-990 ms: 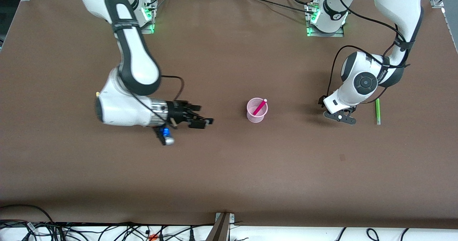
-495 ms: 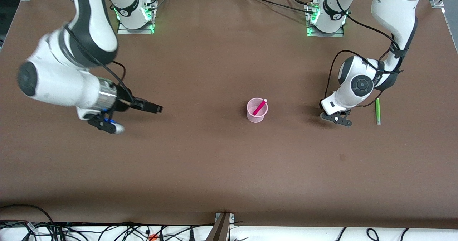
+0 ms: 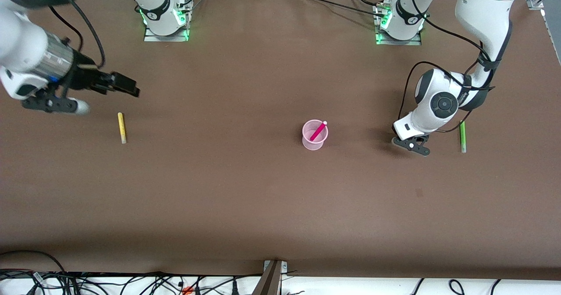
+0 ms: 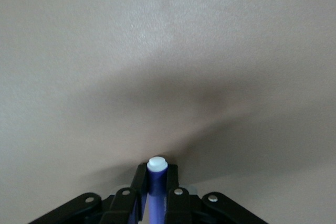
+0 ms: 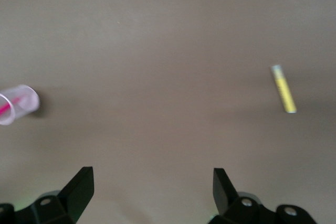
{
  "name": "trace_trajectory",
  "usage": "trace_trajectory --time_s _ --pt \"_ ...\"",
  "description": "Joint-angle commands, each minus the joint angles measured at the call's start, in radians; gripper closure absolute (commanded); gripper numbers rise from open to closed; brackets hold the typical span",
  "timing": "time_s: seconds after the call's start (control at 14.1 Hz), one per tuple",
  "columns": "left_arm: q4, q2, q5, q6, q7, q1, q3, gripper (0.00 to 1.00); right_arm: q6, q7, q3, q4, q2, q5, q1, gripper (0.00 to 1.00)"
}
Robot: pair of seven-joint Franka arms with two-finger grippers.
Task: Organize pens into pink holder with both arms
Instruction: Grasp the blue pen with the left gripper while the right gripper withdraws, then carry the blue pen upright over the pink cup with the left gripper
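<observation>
Left end effector point(image 4: 156, 203) clamped on the purple pen point(image 4: 155, 182), low at the counter point(image 3: 263, 207) beside the green pen point(image 3: 462, 136), toward the left arm's end. Pen sits between the fingers, pale tip sticking out. Best move, I'd judge: lift straight up, carry over the pink cup point(image 3: 314, 135), tip pen down, release beside the magenta pen point(image 3: 318, 130) already in it. Right end effector point(image 3: 122, 84) wide open, empty, up over the counter near the yellow pen point(image 3: 121, 127); that's its pick.

Only a magenta pen point(image 3: 318, 130) partly blocks the pink holder's point(image 3: 314, 142) mouth.
</observation>
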Motion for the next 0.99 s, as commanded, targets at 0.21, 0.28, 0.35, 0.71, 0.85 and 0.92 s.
trace_trajectory --time_s 0.21,0.28,0.35,0.71,0.85,0.92 --pt "0.256 -0.027 0.014 -0.412 0.167 0.000 -0.051 1.00 -0.079 -0.264 0.198 -0.030 -0.102 -0.123 -0.313 0.00" --pt "0.301 -0.027 0.012 -0.471 0.170 0.005 -0.082 1.00 -0.079 -0.274 0.276 -0.030 -0.102 -0.136 -0.411 0.00" --pt "0.339 -0.027 0.004 -0.521 0.173 0.008 -0.119 1.00 -0.078 -0.286 0.344 -0.036 -0.105 -0.159 -0.482 0.00" --pt "0.574 -0.018 -0.245 -0.762 0.516 -0.008 -0.202 1.00 -0.003 -0.274 0.413 -0.144 -0.160 -0.170 -0.531 0.00" --pt "0.623 -0.018 -0.398 -0.786 0.564 -0.018 -0.203 1.00 0.009 -0.274 0.418 -0.136 -0.152 -0.190 -0.531 0.00" --pt "0.641 -0.011 -0.486 -0.784 0.569 -0.021 -0.206 1.00 0.013 -0.275 0.418 -0.132 -0.151 -0.198 -0.531 0.00"
